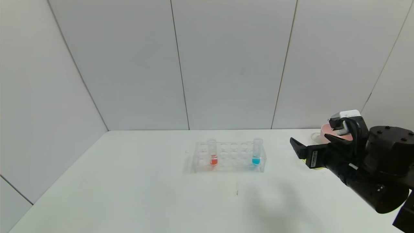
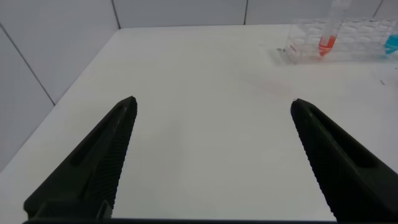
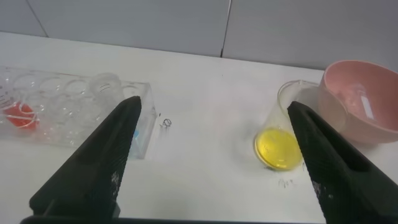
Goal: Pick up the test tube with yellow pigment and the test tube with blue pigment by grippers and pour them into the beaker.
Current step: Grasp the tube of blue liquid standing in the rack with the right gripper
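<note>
Right gripper (image 3: 211,162) jaws wide above the beaker (image 3: 283,140) holding yellow liquid, blue tube (image 1: 256,152) racked, so blue's presumably next; left gripper (image 2: 211,162) wide too, idle.

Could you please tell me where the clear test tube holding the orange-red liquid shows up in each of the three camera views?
Head view: the clear test tube with orange-red liquid stands upright at the left end of the clear plastic tube rack.
Left wrist view: the tube is far off, in the rack.
Right wrist view: only its orange-red liquid shows through the rack.
Shared landmark: the rack.
</note>
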### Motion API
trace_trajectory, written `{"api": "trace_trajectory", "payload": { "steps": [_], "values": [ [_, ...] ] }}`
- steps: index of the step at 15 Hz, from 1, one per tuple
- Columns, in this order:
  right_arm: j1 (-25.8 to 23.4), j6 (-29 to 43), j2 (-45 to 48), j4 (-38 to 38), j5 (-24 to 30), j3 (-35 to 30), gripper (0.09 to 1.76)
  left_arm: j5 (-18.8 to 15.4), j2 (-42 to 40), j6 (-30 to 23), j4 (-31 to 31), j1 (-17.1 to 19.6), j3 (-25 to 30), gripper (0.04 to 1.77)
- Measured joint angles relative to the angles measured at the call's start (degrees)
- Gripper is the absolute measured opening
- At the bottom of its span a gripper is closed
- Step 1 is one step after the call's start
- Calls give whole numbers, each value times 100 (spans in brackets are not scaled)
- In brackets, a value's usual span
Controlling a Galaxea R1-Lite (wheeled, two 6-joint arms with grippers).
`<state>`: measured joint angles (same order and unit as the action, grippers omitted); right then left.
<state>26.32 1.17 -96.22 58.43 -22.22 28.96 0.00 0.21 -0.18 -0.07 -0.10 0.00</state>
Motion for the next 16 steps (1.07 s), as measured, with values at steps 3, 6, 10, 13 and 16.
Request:
{"api": "trace_trajectory", "payload": {
  "steps": [3, 6, 10, 13, 16],
  "values": [
    [905, 350, 91, 22, -1133, -166, 170, 0, 0, 2, 2, 0, 0, 176],
    [1495, 734, -2, 11, -1390, -201, 170, 0, 0, 0, 2, 0, 0, 176],
    [2013, 1106, -386, 24, -1985, -124, 170, 0, 0, 0, 0, 0, 0, 176],
    [2365, 1371, -780, 35, -2306, 9, 170, 0, 0, 0, 2, 0, 0, 176],
    [2470, 1477, -1069, 127, -2319, 83, 170, 0, 0, 0, 0, 0, 0, 176]
  ]
}}
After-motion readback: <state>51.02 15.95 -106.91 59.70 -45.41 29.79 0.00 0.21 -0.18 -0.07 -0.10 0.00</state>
